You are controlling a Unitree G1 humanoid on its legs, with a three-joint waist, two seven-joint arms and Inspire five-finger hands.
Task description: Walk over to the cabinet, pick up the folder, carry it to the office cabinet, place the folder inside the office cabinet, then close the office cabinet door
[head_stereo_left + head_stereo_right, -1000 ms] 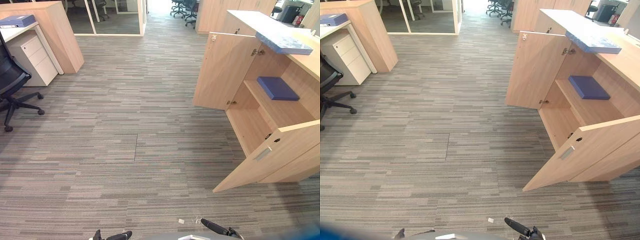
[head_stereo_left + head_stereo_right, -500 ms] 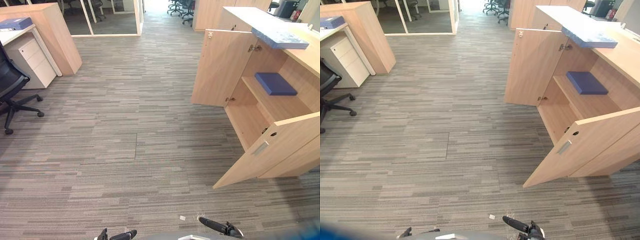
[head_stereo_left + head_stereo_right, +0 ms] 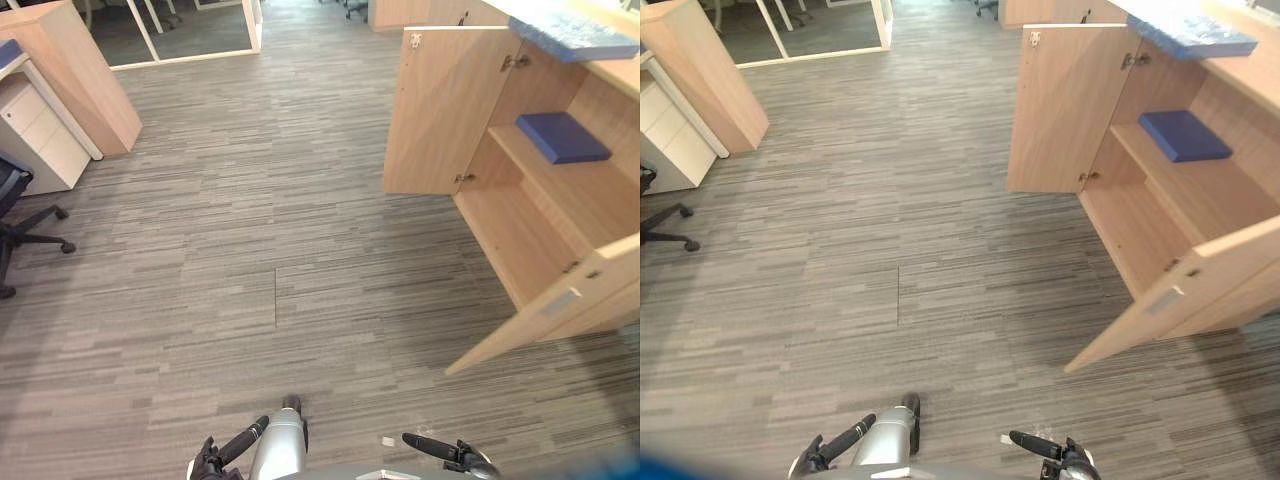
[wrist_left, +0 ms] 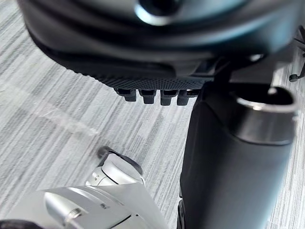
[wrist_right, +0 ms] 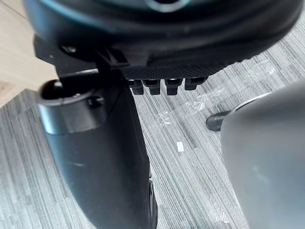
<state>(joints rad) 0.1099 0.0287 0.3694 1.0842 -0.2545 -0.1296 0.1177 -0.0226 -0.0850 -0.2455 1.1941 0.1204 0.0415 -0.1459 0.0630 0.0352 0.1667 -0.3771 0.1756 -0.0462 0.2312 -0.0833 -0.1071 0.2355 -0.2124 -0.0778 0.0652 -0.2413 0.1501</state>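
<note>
An office chair (image 3: 12, 205) sits at far left. The robot's left hand (image 3: 212, 462) and right hand (image 3: 455, 458) hang empty, fingers loose. At right, well apart from the hands, the office cabinet (image 3: 520, 235) has 2 doors (image 3: 440, 110) open. A blue folder (image 3: 562, 136) lies on its shelf, so apparently only closing is left.

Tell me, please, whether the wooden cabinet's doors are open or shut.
Open: the far door and near door stand swung out from the cabinet, baring a shelf with a blue folder on it.
</note>
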